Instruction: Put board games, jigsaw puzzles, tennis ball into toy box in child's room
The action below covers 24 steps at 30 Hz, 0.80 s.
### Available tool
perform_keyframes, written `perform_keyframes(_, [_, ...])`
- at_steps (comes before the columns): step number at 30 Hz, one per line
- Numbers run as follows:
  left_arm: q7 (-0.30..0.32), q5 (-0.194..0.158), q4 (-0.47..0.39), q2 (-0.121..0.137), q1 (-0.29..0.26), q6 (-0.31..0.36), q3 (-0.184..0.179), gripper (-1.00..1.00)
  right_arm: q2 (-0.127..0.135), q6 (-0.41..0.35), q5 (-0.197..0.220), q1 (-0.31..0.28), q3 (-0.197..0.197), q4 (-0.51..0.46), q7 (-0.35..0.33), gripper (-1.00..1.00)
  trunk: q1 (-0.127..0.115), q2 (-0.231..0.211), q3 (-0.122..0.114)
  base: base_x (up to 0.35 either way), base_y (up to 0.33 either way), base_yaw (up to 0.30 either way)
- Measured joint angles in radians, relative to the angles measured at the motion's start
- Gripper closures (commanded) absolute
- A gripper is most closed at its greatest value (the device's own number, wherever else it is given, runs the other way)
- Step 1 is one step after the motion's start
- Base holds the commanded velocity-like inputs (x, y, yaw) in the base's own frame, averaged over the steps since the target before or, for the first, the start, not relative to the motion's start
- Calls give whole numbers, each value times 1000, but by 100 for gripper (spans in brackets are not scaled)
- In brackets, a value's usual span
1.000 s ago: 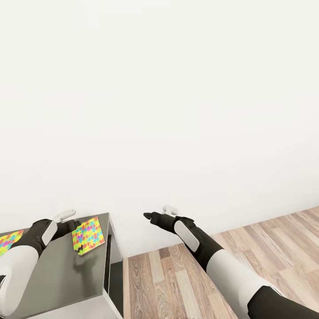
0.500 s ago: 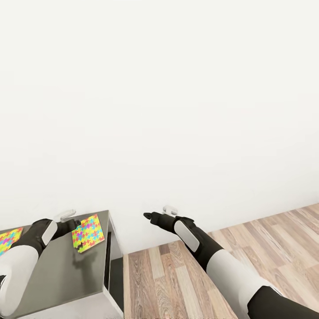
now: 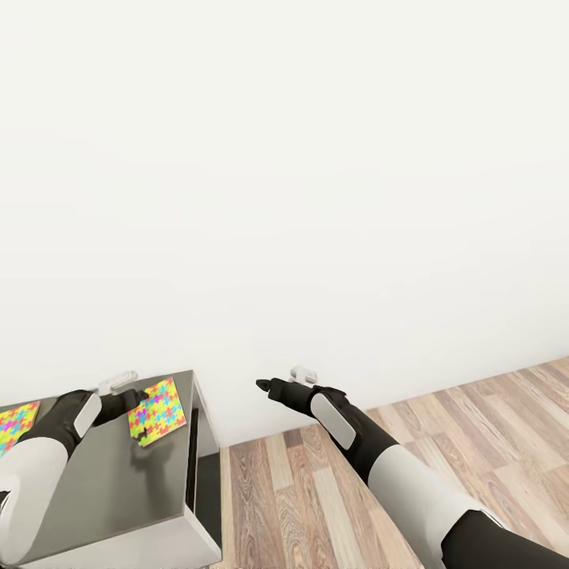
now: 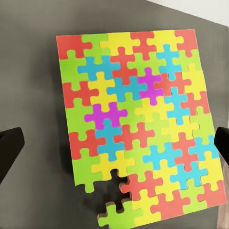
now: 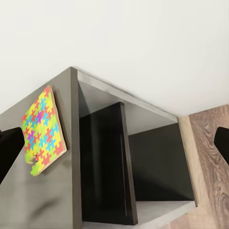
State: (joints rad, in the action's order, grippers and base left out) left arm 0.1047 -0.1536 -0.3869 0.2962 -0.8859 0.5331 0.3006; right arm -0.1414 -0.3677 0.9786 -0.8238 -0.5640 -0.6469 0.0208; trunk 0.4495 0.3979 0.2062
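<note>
A: Jigsaw puzzle point(image 3: 158, 411), what does this panel show of its position?

B: It lies flat on the dark tabletop point(image 3: 111, 490), close to the far right corner. A second puzzle point(image 3: 16, 423) lies at the left margin of the head view.

A: And its relation to the end effectors?

B: The left end effector point(image 3: 136, 397) hovers just above the puzzle's left part. In the left wrist view the sheet point(image 4: 138, 129) lies directly below, between the two dark fingertips point(image 4: 9, 145), which stand apart at either margin: released, grasping nothing. The right end effector point(image 3: 263, 386) hangs over the floor point(image 3: 356, 506), well to the right; it is released too, grasping nothing.

A: Which arm is better placed?

B: The left. The puzzle's longer side runs roughly near to far.

A: Room for movement?

B: The right tabletop edge lies just beside the puzzle, and the wall point(image 3: 316, 197) stands close behind. A thin sheet probably resists pinching; sliding it past that edge may help.
</note>
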Motion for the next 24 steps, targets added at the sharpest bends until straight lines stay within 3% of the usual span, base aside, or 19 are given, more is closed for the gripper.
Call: perform_keyframes(24, [17, -1, -2, 2, 0, -21, 1, -100, 0, 0, 0, 1, 0, 1, 1, -100, 0, 0, 40, 0, 0, 0])
